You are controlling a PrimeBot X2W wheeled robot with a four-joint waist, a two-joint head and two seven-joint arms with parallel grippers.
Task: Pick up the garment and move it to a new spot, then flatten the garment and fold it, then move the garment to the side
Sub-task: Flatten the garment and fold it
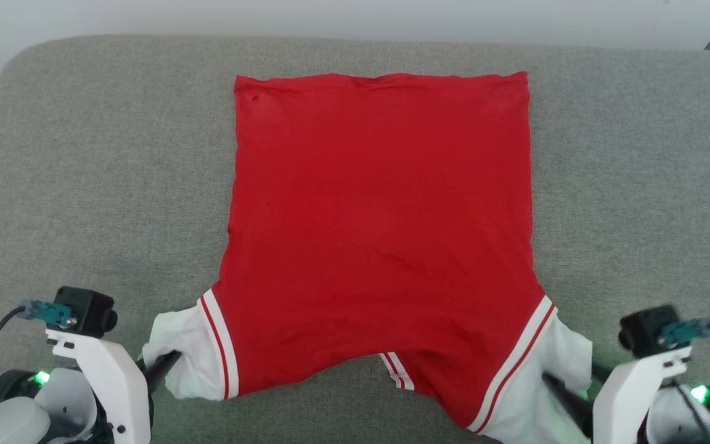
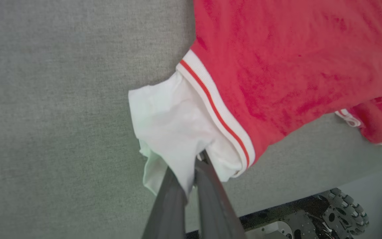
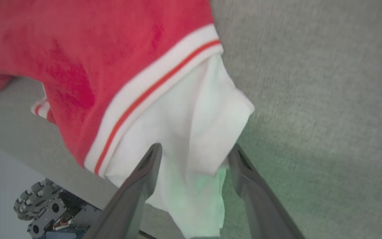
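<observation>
The garment [image 1: 379,228] is a red jersey with white sleeves and striped trim, spread back side up on the grey table [image 1: 84,185], hem at the far end. Its collar end stops short of the near table edge. My left gripper [image 1: 170,359] is shut on the white left sleeve [image 2: 174,129], pinching the cloth [image 2: 191,172] between its dark fingers. My right gripper [image 3: 194,156] stands open, its two fingers spread on either side of the white right sleeve [image 3: 194,116], which lies loose between them. In the head view that gripper [image 1: 552,385] sits at the sleeve's lower edge.
The grey fabric-covered table stretches wide on both sides of the jersey. Its near edge runs just below the sleeves, with the robot's wheeled base [image 3: 45,205] [image 2: 327,212] showing beneath it. A pale wall lies beyond the far edge.
</observation>
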